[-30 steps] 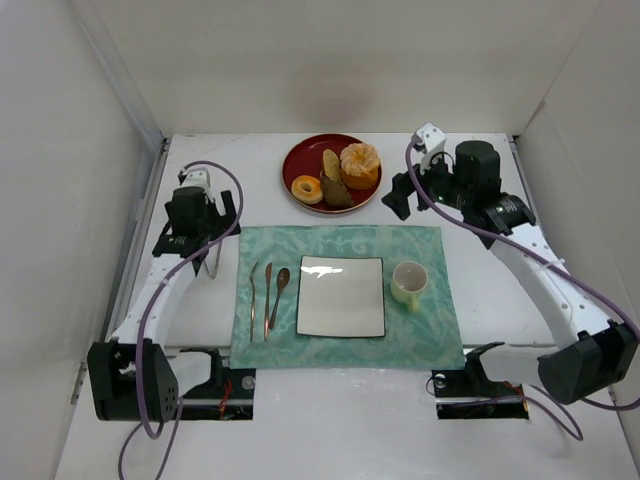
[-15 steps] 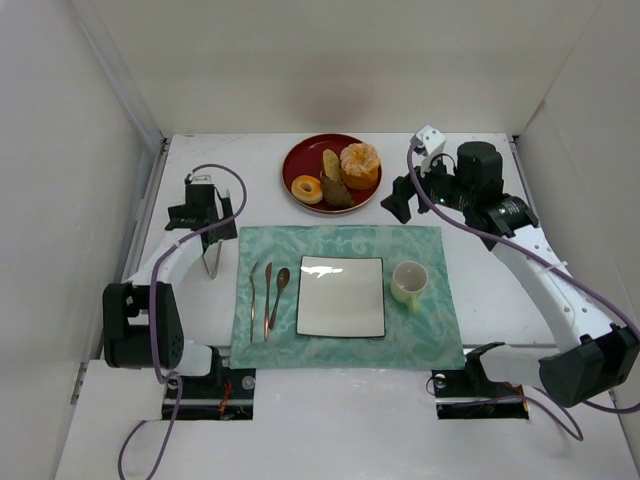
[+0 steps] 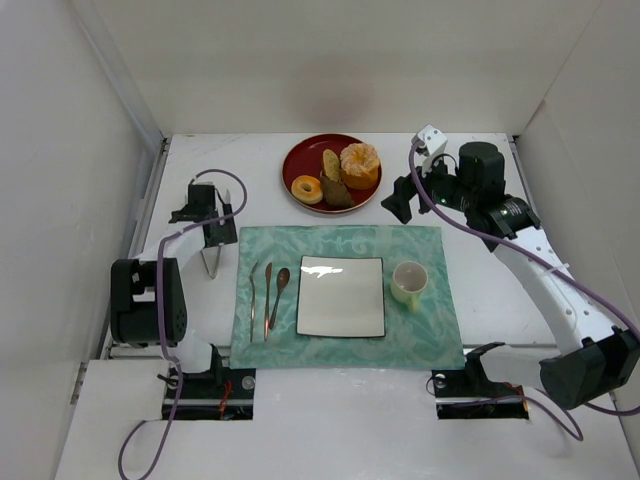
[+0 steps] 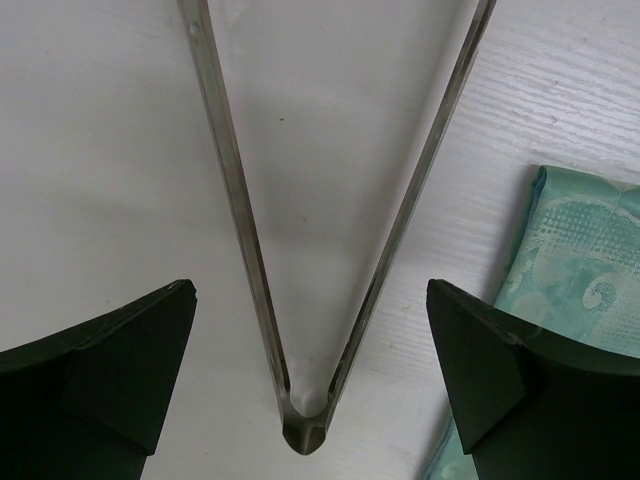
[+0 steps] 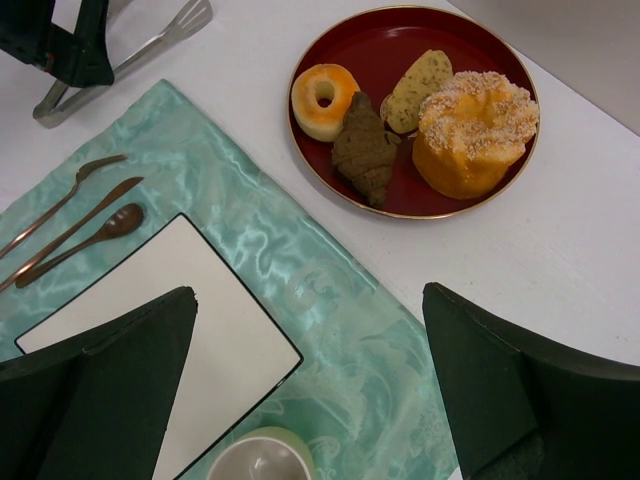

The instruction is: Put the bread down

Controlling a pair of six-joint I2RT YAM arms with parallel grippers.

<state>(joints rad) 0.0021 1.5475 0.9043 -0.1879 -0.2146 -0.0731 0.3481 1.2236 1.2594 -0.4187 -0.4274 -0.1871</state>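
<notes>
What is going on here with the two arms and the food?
The left gripper is open, its fingers on either side of the hinged end of the metal tongs, not closed on them. The right gripper is open too, above the green placemat near the red plate. The bread lies on that plate, not yet picked up.

The top camera looks down from high behind the near edge on the whole desk [image 3: 260, 170]. The left wrist camera faces down, very near the tongs [image 4: 236, 200]. The right wrist camera, higher, shares these tongs and also sees the red plate [image 5: 370, 50].
</notes>
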